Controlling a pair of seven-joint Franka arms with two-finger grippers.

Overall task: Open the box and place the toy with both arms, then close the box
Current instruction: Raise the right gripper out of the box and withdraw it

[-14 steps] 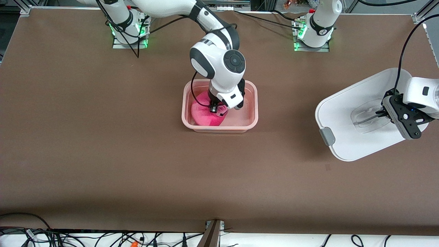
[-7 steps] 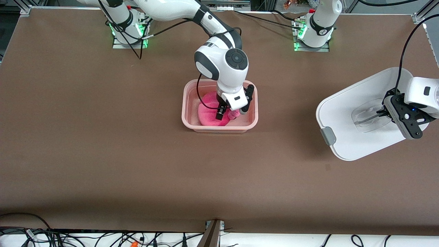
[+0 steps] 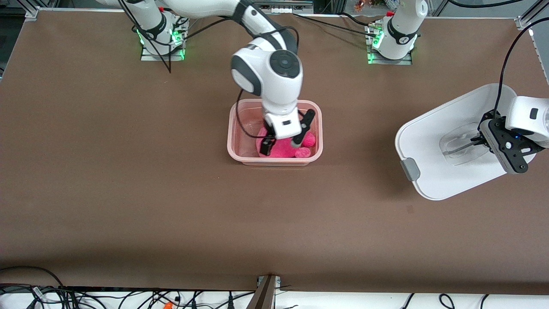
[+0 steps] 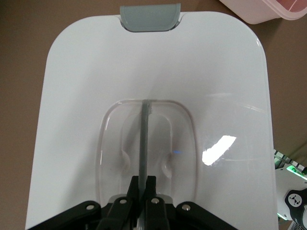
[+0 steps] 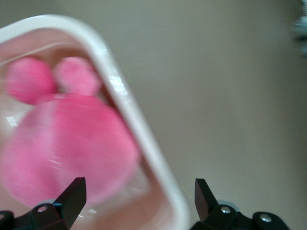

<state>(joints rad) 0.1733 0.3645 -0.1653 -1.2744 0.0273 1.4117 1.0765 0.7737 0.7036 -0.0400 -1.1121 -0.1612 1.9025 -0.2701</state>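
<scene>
The pink box point(image 3: 233, 128) stands open mid-table with the hot-pink toy point(image 3: 283, 149) lying inside, its ears point(image 3: 305, 146) toward the left arm's end. The toy point(image 5: 62, 148) and the box rim point(image 5: 144, 139) also show in the right wrist view. My right gripper point(image 3: 282, 143) is open and empty just above the toy. The white lid point(image 3: 433, 128) with a grey clip point(image 3: 409, 169) is held tilted above the table toward the left arm's end. My left gripper point(image 3: 482, 141) is shut on the lid's clear handle bar point(image 4: 145, 139).
Both arm bases point(image 3: 161, 38) stand along the table's edge farthest from the front camera. Cables point(image 3: 128, 298) lie along the near edge. A corner of the pink box point(image 4: 268, 12) shows past the lid in the left wrist view.
My right gripper opened and let go of the toy, which now lies in the box nearer the left arm's end. The gripper has risen slightly. The left arm holds the lid still.
</scene>
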